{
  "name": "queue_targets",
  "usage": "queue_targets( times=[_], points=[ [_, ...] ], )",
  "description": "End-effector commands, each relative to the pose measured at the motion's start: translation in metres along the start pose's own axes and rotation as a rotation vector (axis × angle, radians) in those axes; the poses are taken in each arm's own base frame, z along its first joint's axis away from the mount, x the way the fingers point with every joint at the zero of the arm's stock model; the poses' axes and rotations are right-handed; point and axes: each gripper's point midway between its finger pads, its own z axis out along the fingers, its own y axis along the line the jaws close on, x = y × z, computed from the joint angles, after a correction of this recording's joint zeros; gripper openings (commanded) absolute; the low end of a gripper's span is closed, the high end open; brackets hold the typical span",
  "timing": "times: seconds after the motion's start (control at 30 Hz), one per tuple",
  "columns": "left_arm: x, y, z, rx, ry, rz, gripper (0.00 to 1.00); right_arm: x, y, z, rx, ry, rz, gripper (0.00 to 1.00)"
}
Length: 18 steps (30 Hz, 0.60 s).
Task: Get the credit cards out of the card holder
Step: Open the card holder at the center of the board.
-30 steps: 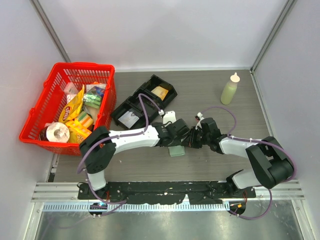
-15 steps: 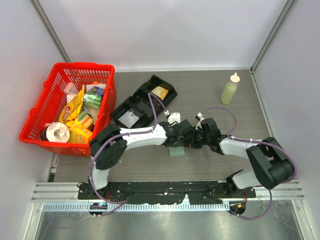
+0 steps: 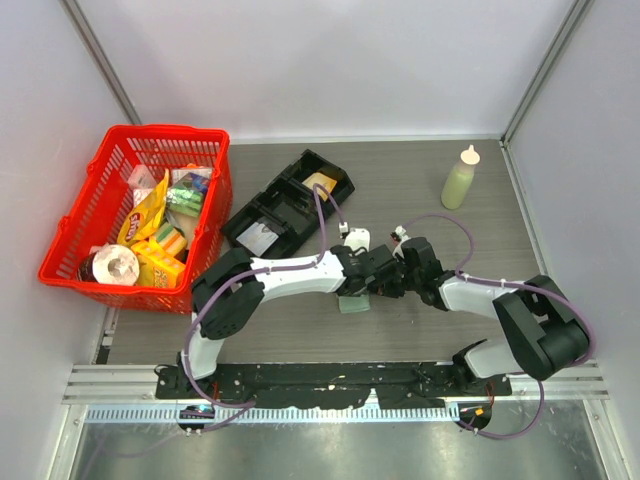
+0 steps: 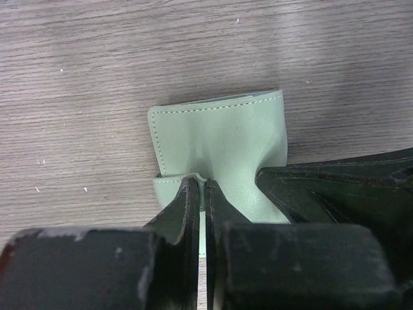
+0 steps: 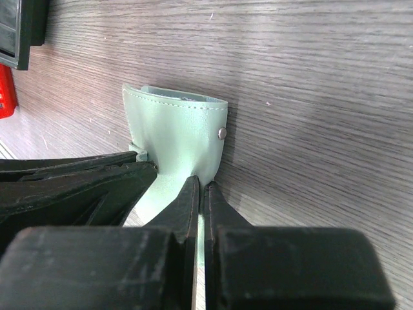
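Left wrist view: the card holder [image 4: 219, 145] lies on the wood-grain table [image 4: 77, 77], its pale green leather buckled and creased down the middle, with a stitched edge along the far side. The left gripper [image 4: 201, 186] has its two fingers drawn almost together, only a thin slit between them, and they pinch the near edge of the holder where a lower flap shows. Just to the right, the dark fingers of the other arm press against the same leather.

In the right wrist view the holder stands partly lifted and curved, a small metal stud [image 5: 222, 133] near its right edge. A paler bluish strip [image 5: 169, 94] runs just inside its upper edge; I cannot tell whether that is a card or lining. The right gripper [image 5: 201, 186] is likewise nearly closed, its tips clamped on the lower edge of the green leather. The left arm's black fingers reach in from the left and touch the holder.

From the top external view, both grippers meet over the holder at the middle of the table, toward its near side, with part of the green panel showing beneath them. A black tray [image 3: 290, 205] lies behind and to the left, well apart from it. A red basket [image 3: 165, 131] full of packets sits at the far left. A pale green squeeze bottle [image 3: 459, 180] stands upright near the far right corner.
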Motion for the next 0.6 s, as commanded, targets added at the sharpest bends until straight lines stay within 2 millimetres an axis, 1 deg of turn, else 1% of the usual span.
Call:
queue_targets(
  times=[0.0, 0.1, 0.23, 0.3, 0.33, 0.4, 0.47, 0.5, 0.53, 0.57],
  points=[
    [0.016, 0.01, -0.005, -0.02, 0.04, 0.032, 0.02, 0.032, -0.038, -0.006, 0.15, 0.079, 0.015, 0.01],
    [0.003, 0.012, -0.018, 0.03, -0.005, -0.027, 0.01, 0.03, -0.038, -0.006, 0.156, 0.075, 0.01, 0.01],
    [-0.009, 0.027, -0.03, 0.086, -0.048, -0.132, 0.0, 0.028, -0.041, -0.009, 0.188, 0.073, -0.005, 0.01],
    [-0.009, 0.037, -0.032, 0.108, -0.052, -0.177, 0.0, 0.022, -0.04, -0.011, 0.196, 0.056, -0.019, 0.01],
    [-0.003, 0.044, -0.029, 0.107, -0.042, -0.187, 0.0, 0.021, -0.044, -0.014, 0.223, 0.058, -0.029, 0.01],
    [0.003, 0.05, -0.026, 0.118, -0.03, -0.226, 0.0, 0.016, -0.046, -0.019, 0.258, 0.054, -0.055, 0.04],
    [0.012, 0.055, -0.021, 0.126, -0.019, -0.264, 0.0, 0.006, -0.045, -0.025, 0.285, 0.041, -0.085, 0.14],
    [0.015, 0.055, -0.019, 0.138, -0.013, -0.285, 0.0, -0.001, -0.039, -0.029, 0.285, 0.031, -0.11, 0.23],
    [0.018, 0.055, -0.017, 0.149, -0.007, -0.313, 0.0, -0.01, -0.035, -0.031, 0.288, 0.011, -0.123, 0.28],
    [0.023, 0.056, -0.014, 0.154, 0.005, -0.335, 0.0, -0.01, -0.032, -0.036, 0.295, 0.011, -0.144, 0.35]
  ],
)
